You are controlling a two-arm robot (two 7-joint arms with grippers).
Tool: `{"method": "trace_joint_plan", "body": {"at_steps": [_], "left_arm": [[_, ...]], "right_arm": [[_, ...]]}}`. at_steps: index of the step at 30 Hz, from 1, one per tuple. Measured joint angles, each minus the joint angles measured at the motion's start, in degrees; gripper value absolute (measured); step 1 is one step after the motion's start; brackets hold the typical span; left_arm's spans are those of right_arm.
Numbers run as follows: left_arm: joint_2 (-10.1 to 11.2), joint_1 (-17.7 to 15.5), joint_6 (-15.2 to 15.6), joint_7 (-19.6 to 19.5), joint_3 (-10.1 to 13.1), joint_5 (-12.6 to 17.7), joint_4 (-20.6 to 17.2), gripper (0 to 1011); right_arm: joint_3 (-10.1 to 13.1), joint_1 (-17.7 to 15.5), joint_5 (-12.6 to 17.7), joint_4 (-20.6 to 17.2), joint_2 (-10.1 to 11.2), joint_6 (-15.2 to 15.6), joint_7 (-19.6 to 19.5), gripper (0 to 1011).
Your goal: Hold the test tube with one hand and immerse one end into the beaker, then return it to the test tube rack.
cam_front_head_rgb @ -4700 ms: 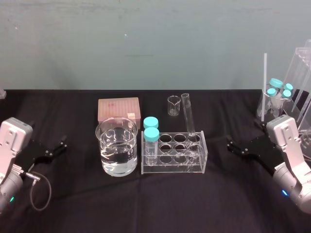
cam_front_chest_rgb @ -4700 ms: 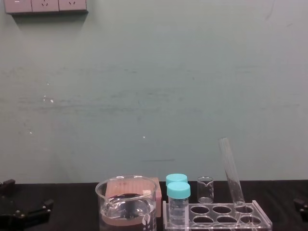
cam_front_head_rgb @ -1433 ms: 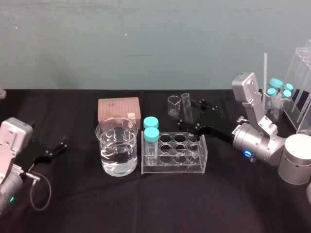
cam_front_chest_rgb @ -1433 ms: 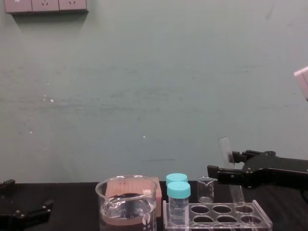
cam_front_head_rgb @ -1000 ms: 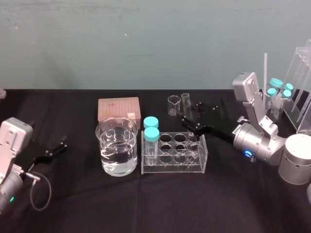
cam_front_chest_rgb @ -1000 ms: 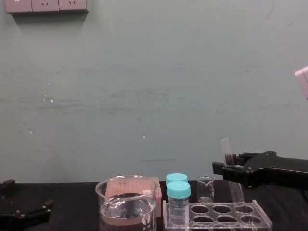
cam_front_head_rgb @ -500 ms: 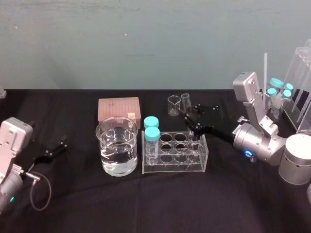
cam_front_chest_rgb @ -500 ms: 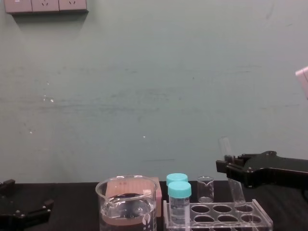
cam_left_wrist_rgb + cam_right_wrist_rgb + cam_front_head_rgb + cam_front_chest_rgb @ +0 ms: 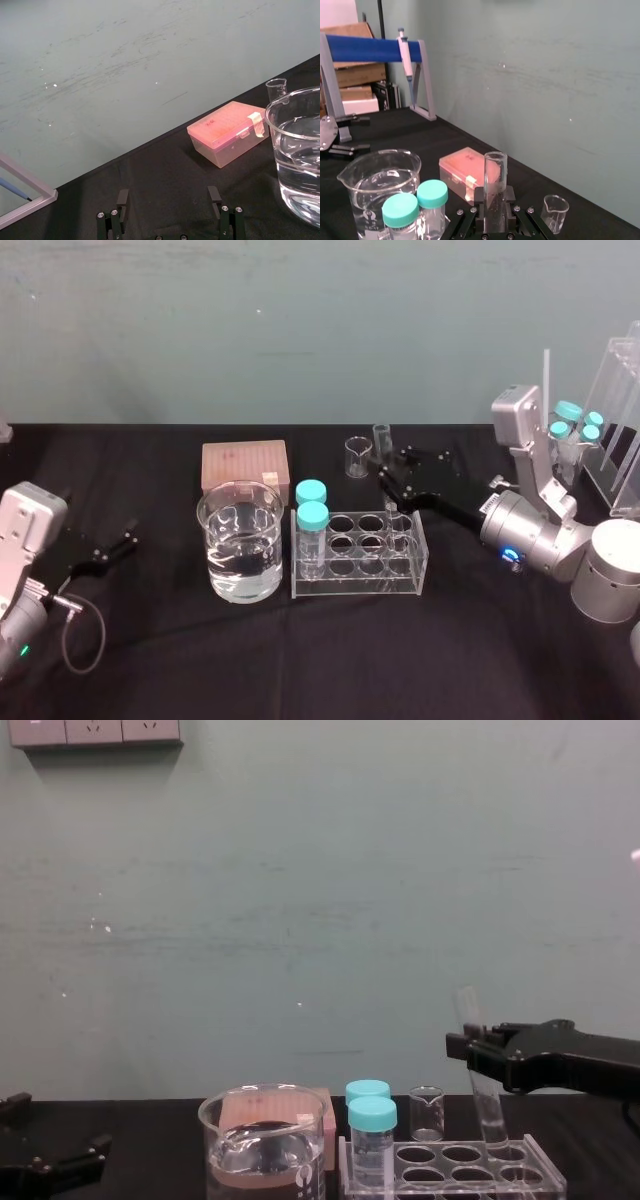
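The long, thin, clear glass test tube [image 9: 384,475] stands nearly upright just right of centre in the head view. Its lower end is at the far right hole of the low clear acrylic test tube rack [image 9: 360,582]. The black two-fingered right gripper [image 9: 386,480] reaches in from the right of the frame and pinches the tube on its upper half, a little below the open mouth. The right wrist view shows the glass clamped between the fingers [image 9: 476,214]. The left gripper [image 9: 170,216] rests at the lower left of the head view, well apart from the glassware, with its fingers spread and nothing between them.

The tube looks light and rigid, but also smooth, slippery and brittle. A gentle, steady squeeze high on the shaft seems the sensible hold, as it leaves the rounded end free for dipping. The large, wide, clear glass beaker [image 9: 240,590] holding clear liquid sits left of the rack, with two short teal-capped vials [image 9: 311,516] between it and the tube.

Clear glass against clear acrylic makes the tube's rounded tip hard to pick out, so I cannot tell whether it has cleared the top plate. The right wrist view cuts off the tube's lower part.
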Motion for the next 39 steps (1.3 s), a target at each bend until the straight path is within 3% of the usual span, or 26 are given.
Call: {"method": "trace_joint_plan", "body": {"at_steps": [21, 32, 39], "left_arm": [[0.00, 0.00, 0.00, 0.00, 0.00, 0.00, 0.00, 1000], [0.00, 0.00, 0.00, 0.00, 0.00, 0.00, 0.00, 1000], [0.00, 0.00, 0.00, 0.00, 0.00, 0.00, 0.00, 1000]], "right_arm": [[4.40, -4.33, 3.47, -3.35, 0.33, -5.27, 0.11, 234], [5.96, -4.86, 6.83, -4.47, -0.36, -5.79, 1.49, 234], [6.88, -4.31, 7.68, -6.15, 0.28, -5.97, 1.57, 234]]}}
